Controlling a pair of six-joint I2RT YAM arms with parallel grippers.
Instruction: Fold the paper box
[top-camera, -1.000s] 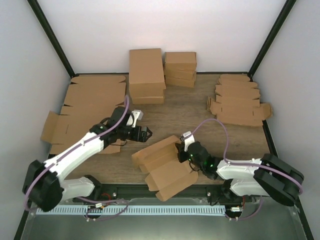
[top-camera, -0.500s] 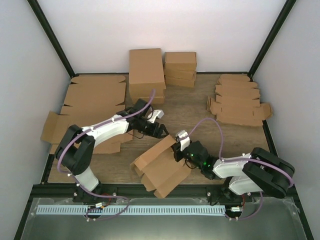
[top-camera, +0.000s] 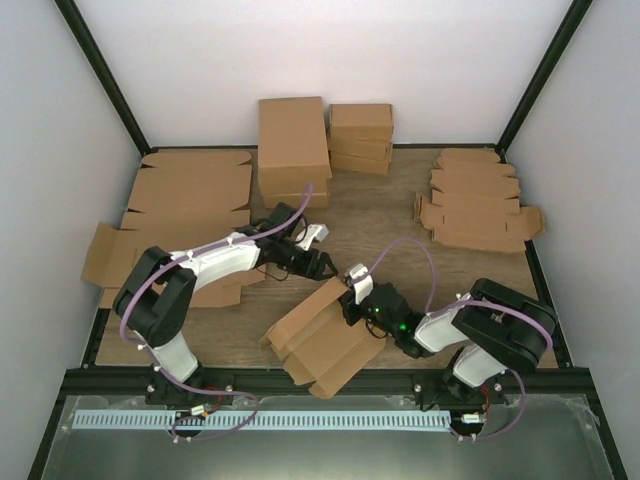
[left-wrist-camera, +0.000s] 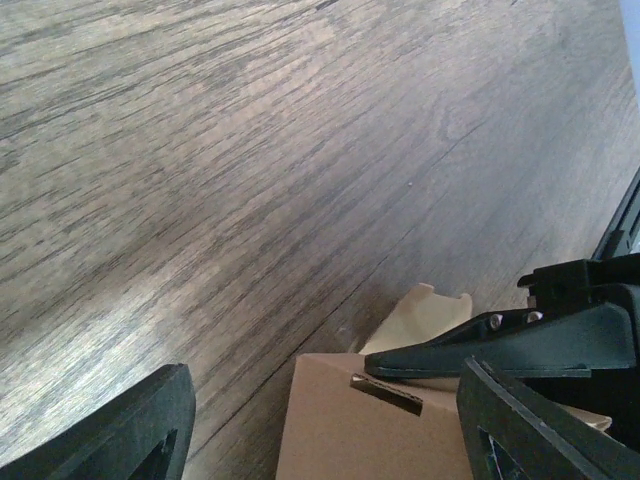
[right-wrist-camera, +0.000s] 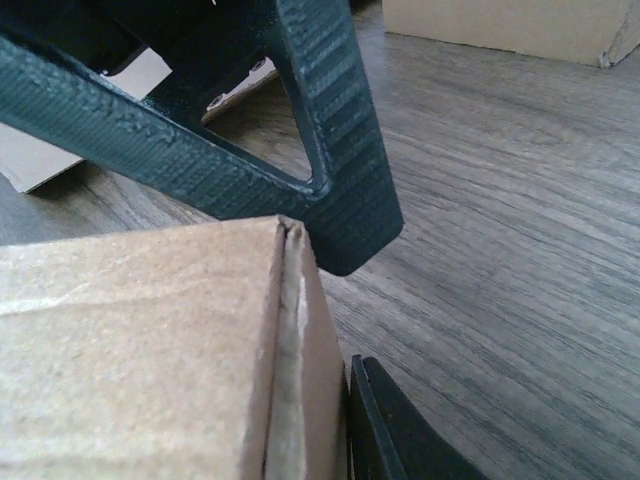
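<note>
The paper box (top-camera: 322, 338) is a half-folded brown piece near the table's front middle, its far left wall raised. My right gripper (top-camera: 351, 299) holds that doubled wall (right-wrist-camera: 290, 380); one finger (right-wrist-camera: 385, 435) presses its outer face and the other is hidden behind the card. My left gripper (top-camera: 320, 266) stands open just beyond the same corner, one finger on either side of it. In the left wrist view the box corner with a slot (left-wrist-camera: 385, 393) lies between the left fingers (left-wrist-camera: 130, 430), and a right finger (left-wrist-camera: 480, 345) rests on its top edge. A left finger (right-wrist-camera: 330, 170) fills the top of the right wrist view.
Folded brown boxes (top-camera: 293, 150) and a smaller stack (top-camera: 361, 138) stand at the back. Large flat cardboard sheets (top-camera: 185, 200) cover the left side. A pile of small die-cut blanks (top-camera: 478, 208) lies at the right. A black rail (top-camera: 320, 378) runs along the near edge.
The left arm has swung right, up to the box's far corner, and its jaws have narrowed a little. The right gripper has moved left with the wall, shifting the box slightly.
</note>
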